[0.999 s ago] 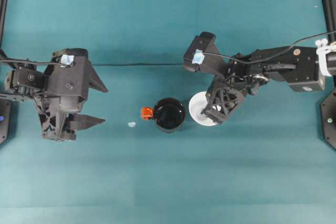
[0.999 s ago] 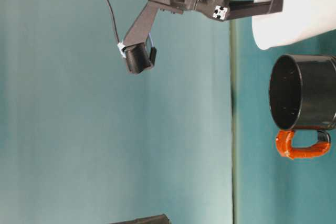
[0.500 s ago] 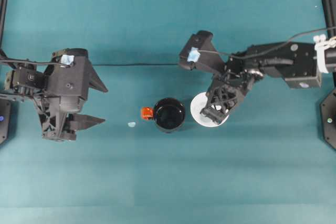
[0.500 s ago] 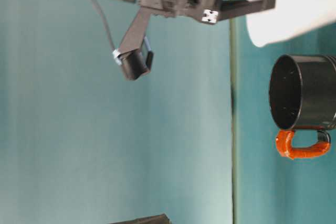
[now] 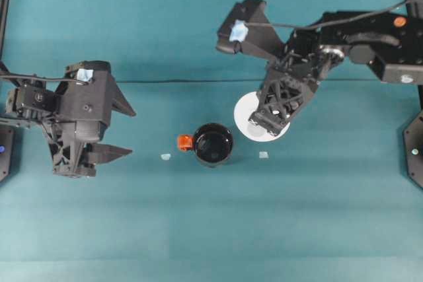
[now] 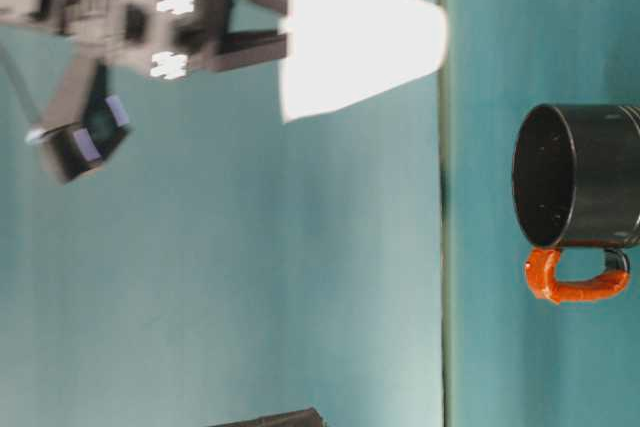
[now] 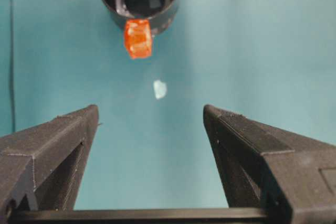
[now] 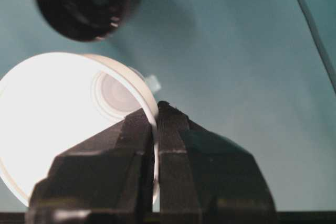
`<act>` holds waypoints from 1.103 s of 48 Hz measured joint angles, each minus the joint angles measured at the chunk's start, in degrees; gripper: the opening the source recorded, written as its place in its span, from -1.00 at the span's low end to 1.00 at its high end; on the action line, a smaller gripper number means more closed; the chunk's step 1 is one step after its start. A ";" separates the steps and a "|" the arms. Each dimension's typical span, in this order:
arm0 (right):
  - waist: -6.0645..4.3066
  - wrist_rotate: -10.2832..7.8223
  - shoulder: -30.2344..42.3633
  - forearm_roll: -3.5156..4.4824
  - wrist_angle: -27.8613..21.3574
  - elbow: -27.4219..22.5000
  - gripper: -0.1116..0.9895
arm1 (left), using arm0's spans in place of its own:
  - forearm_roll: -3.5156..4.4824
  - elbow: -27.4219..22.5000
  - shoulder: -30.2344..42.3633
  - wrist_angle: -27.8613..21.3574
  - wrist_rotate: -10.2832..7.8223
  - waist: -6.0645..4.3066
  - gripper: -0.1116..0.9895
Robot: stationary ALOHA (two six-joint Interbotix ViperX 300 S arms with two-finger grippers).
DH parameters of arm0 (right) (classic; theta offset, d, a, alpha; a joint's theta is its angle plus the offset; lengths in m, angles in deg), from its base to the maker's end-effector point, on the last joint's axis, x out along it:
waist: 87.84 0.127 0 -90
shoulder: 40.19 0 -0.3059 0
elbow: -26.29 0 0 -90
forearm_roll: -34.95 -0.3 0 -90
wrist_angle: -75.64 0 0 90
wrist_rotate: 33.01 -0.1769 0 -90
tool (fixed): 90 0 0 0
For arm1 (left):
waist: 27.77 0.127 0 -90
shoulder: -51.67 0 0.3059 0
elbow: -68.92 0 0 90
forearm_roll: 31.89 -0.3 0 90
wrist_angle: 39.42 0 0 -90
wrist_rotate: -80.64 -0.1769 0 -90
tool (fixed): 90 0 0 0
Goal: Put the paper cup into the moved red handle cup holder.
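Paper cup [image 5: 256, 113]: pinched by its rim in the closed right tool [image 5: 268, 122], apparently clear of the tabletop [image 5: 211, 229], just beside the red handle cup holder [image 5: 212, 144]. Left tool [image 5: 109, 130]: open, idle. Outstanding: carry over holder, lower in.

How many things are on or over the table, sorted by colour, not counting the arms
White: 1, the cup, pinched at its rim by the right gripper.
Black with a red handle: 1, the holder.
Pale scraps: 2, one beside the handle, one past the holder's other side.
Total: 4.
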 measured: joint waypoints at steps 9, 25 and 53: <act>0.70 0.18 1.58 0.00 -0.18 -4.48 -0.99 | -0.09 0.00 0.00 0.00 0.09 0.00 0.80; 1.85 0.18 6.24 0.18 1.05 -7.38 -0.99 | 0.00 0.00 0.00 0.00 0.35 0.00 0.80; 3.69 0.18 13.18 2.46 6.68 -7.56 -0.99 | 0.00 0.00 0.00 0.00 0.18 0.00 0.80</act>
